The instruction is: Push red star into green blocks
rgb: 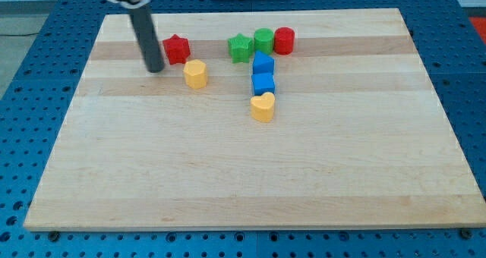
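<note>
The red star (176, 48) lies near the view's top, left of centre. My tip (156, 67) stands just left of it and slightly lower, very close to it. The green star (241, 47) lies to the right of the red star with a gap between them. The green cylinder (263, 39) touches the green star on its right side.
A red cylinder (284, 40) sits right of the green cylinder. A yellow block (196, 73) lies just below and right of the red star. Two blue blocks (263, 64) (263, 83) and a yellow heart (263, 106) form a column below the green blocks.
</note>
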